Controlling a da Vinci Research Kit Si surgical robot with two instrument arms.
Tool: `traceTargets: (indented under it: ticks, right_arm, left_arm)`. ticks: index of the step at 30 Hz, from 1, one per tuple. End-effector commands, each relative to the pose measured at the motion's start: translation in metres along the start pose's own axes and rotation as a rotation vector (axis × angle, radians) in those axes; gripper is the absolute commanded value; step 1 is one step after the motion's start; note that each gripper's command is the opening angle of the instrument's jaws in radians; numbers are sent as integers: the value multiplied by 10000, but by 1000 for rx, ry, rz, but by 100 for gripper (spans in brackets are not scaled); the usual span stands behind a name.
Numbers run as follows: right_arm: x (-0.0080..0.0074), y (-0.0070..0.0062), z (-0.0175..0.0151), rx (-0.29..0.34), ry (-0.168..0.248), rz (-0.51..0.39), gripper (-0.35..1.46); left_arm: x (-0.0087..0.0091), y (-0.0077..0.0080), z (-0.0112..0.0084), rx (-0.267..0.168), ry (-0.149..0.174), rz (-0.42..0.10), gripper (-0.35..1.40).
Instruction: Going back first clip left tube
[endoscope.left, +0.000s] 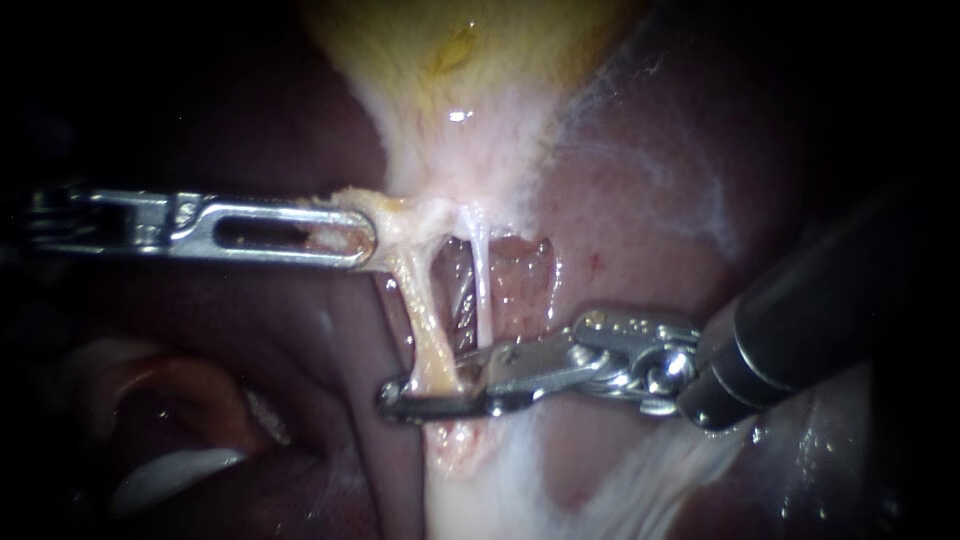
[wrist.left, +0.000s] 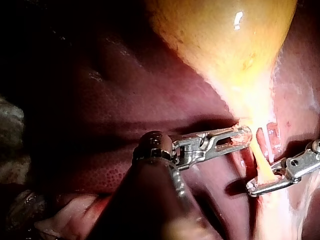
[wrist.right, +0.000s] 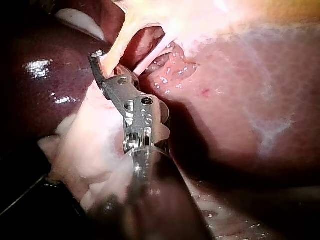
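Note:
Two tubes run down from the yellow gallbladder (endoscope.left: 460, 60): the thick yellowish left tube (endoscope.left: 425, 320) and the thin white right tube (endoscope.left: 482, 290). My left instrument (endoscope.left: 360, 240) comes in level, its slotted jaws shut on the pale tissue at the gallbladder's neck, holding it toward the left. My right instrument (endoscope.left: 430, 385) reaches in from the upper right. Its jaws stand open with a narrow gap, and the lower end of the left tube lies in that gap. The wrist views show the same hold (wrist.left: 245, 137) and the same straddle (wrist.right: 102, 65). I make out no clip.
Dark red liver (endoscope.left: 640, 230) surrounds the tubes on both sides. Behind them is a raw, wet window of tissue (endoscope.left: 520, 275). White fatty tissue (endoscope.left: 520, 480) spreads below the right instrument's jaws. A pale fold (endoscope.left: 170, 475) lies at the lower left.

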Motion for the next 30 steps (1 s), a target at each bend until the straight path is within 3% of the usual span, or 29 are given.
traceTargets:
  ticks: [1, 7, 8, 10, 12, 18, 30]
  right_arm:
    - [0, 0, 0, 0, 0, 0, -35]
    - [-1, 0, -1, 1, -1, -12, -31]
    - [0, 0, 0, 6, 4, -83, -8]
    - [0, 2, 2, 13, 26, -107, 27]
    - [0, 3, 3, 21, 54, -120, 41]
    - [3, 4, 8, -19, 78, -184, 50]
    - [1, 1, 4, -16, 75, -225, 50]
  left_arm:
    - [0, -1, 0, 0, 0, 0, -35]
    - [0, -1, 0, 0, -1, 0, -35]
    - [0, -1, 0, 0, 0, 0, -35]
    - [0, -1, 0, 0, 0, 0, -35]
    - [0, -1, 0, 0, -1, 0, -35]
    - [0, -1, 0, 0, -1, 0, -35]
    - [0, -2, -1, -1, -1, 0, -35]
